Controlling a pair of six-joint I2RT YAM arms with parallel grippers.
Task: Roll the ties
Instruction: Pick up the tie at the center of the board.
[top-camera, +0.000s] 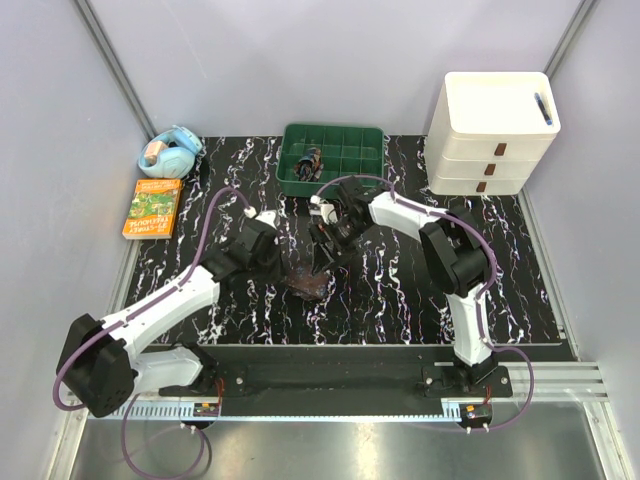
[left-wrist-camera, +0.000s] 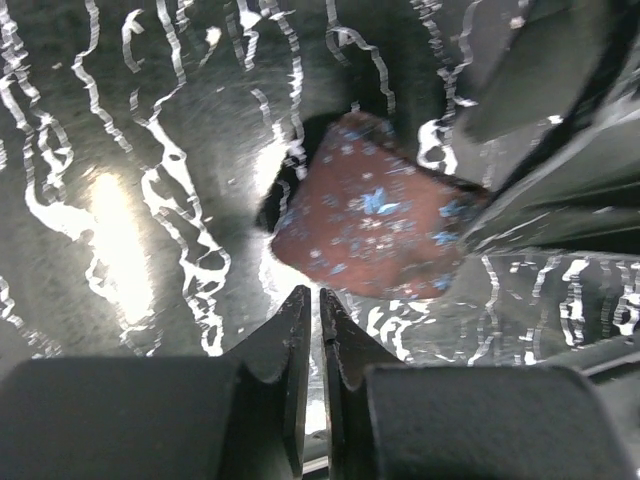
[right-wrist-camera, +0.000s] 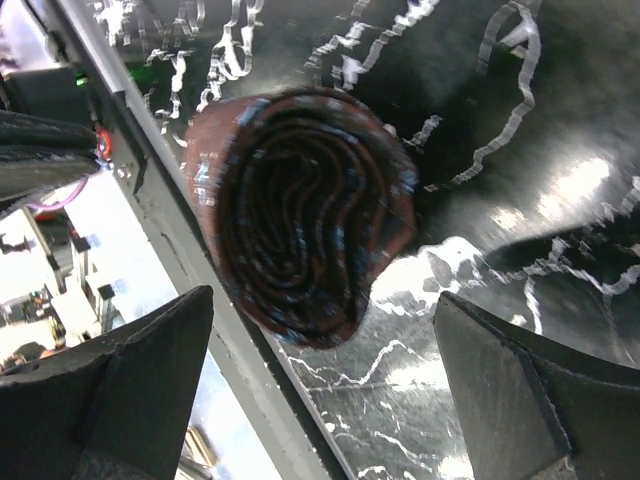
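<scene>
The rolled tie sits on the black marbled mat at 12 o'clock from the right gripper, whose wide-open fingers flank it without contact, its spiral end facing that wrist. The left gripper, closed and empty, has the roll just ahead at 1 o'clock; the cloth is reddish brown, finely flecked and tightly wound

tie on mat | left tool just left | right tool just behind | tray farther behind

Rolled tie on marbled mat
</scene>
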